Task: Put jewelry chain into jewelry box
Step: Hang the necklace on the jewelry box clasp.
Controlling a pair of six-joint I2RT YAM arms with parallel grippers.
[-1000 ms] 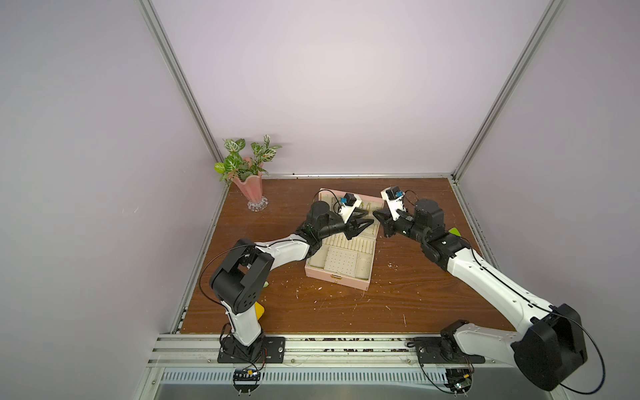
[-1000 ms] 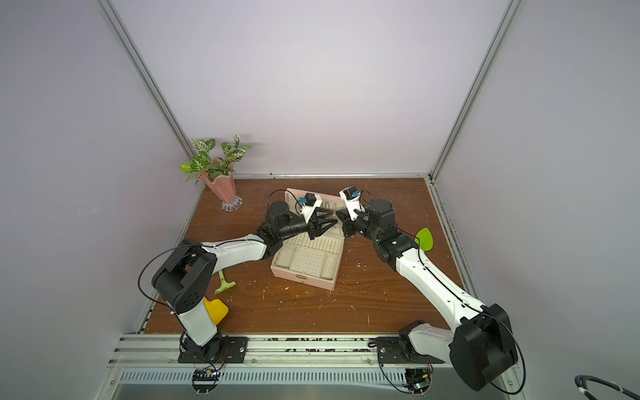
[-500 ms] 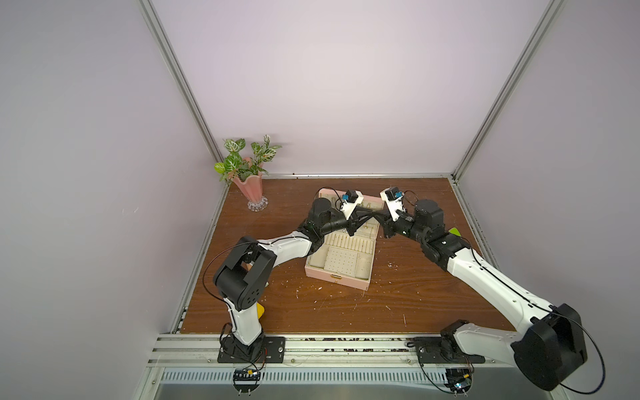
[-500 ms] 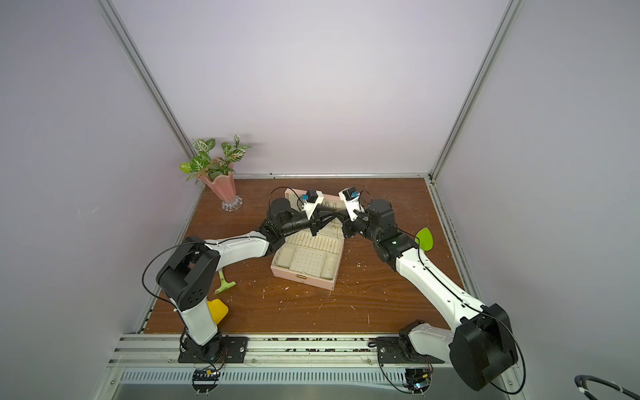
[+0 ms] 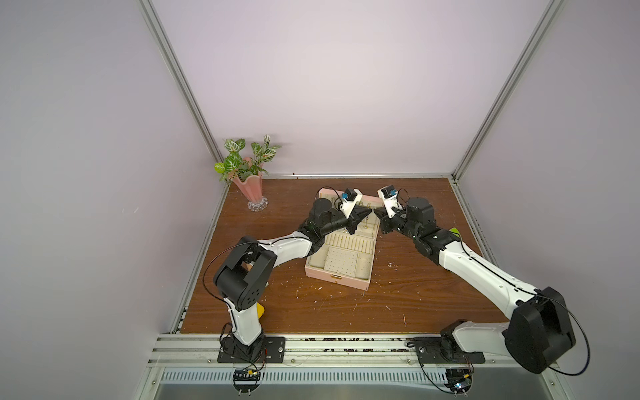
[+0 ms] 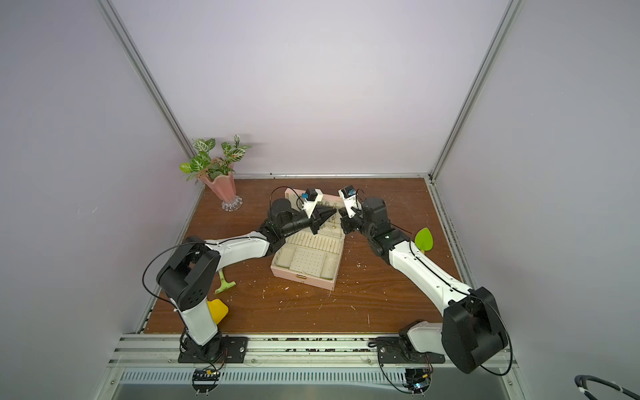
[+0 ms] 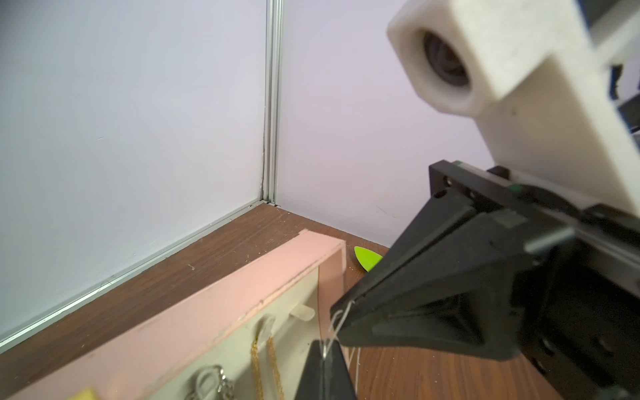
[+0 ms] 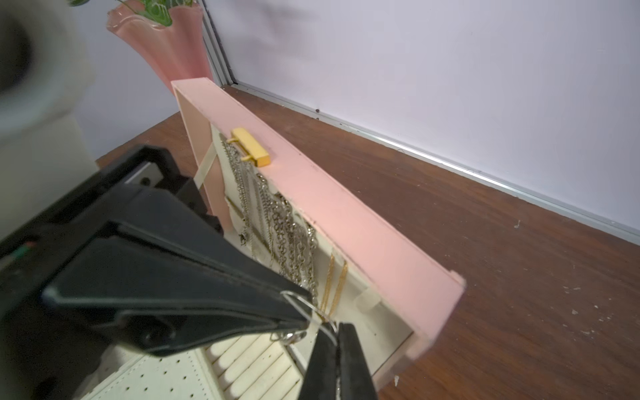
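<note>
Jewelry chain [image 7: 331, 329]: thread-thin and pale, held in the air between the two gripper tips. It sits over the far right part of the jewelry box [image 5: 336, 278], just in front of the upright lid [image 8: 346, 221]. It lies in no compartment.

Left to right:
- Far left corner: pink fluted vase [image 5: 251, 188] with a green plant, well apart from the box.
- Near left, beside the left arm's base: a yellow piece [image 6: 216, 310] and a pale green tool [image 6: 225, 284] on the wooden table [image 5: 346, 311].
- Left gripper [image 5: 367, 215]: reaches in from the left over the far end of the box. Its jaws are pressed together on the jewelry chain, and the thread runs straight into the tips in the left wrist view.
- Box: open, in the middle of the table, base flat. The dotted panel is on the near side, with the ring-slot rows behind it. Chunky silver chains [image 8: 294, 239] and thin gold chains [image 8: 334, 284] hang inside the lid, and a gold clasp [image 8: 251, 147] sits on the lid's top edge.
- Right gripper [image 5: 378, 214]: comes in from the right, its tip just beside the left tip. Its jaws are closed on the same chain.
- Right of the right arm: a green leaf-shaped piece [image 6: 424, 239] on the table.
</note>
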